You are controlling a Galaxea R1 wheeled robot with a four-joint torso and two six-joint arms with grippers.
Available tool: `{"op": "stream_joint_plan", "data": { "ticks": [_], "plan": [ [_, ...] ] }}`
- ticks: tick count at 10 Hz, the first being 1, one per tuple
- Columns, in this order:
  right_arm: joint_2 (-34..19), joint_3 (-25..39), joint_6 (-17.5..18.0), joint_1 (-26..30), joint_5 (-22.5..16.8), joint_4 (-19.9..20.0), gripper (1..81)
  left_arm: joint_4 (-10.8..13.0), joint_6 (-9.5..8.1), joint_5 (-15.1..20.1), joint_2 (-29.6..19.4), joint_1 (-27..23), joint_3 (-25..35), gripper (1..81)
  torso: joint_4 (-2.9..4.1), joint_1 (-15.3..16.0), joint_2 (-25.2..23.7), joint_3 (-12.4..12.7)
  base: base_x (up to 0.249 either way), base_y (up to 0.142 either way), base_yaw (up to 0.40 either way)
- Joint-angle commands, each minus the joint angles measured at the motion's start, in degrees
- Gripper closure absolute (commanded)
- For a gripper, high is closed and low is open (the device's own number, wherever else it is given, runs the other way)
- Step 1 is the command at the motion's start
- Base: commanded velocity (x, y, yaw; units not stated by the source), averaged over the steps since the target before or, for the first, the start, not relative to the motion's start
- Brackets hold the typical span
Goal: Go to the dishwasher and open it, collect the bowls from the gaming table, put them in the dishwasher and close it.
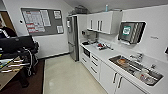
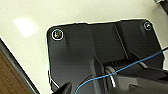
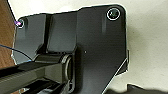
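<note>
I am in a kitchen, looking along a white counter on the right. A dark-fronted built-in unit sits under the counter's far end; I cannot tell whether it is the dishwasher. At the left edge stands a brown table with pale rods across it, which looks like the gaming table. I cannot make out any bowls on it. Both wrist views look down past the robot's dark plate onto pale floor, with brown floor at the edge.
A steel sink holding items is set into the counter, with white base cabinets below and wall cabinets above. A tall steel fridge stands at the far end. A person and dark equipment are at the left.
</note>
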Motion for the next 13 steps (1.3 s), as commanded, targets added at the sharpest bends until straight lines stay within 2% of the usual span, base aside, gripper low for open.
{"op": "stream_joint_plan", "data": {
  "ticks": [1,10,13],
  "plan": [
    [-0.1,-0.3,0.0,2.8,-3.6,0.1,1.0,0.2,0.14,2.7,-0.4,-2.7,0.0,1.0,0.0,0.0,0.0,0.0,0.0,0.0,0.342],
    [1.0,-1.4,0.0,3.2,-3.7,0.1,1.0,0.2,0.23,3.0,-0.2,-2.6,0.0,1.0,0.0,0.0,0.0,0.0,0.0,0.0,0.342],
    [0.3,-0.7,-0.1,2.8,-3.8,0.4,1.0,0.2,0.76,2.9,-0.3,-2.6,0.0,1.0,0.0,0.0,0.0,0.0,0.0,0.0,0.342]
  ]
}}
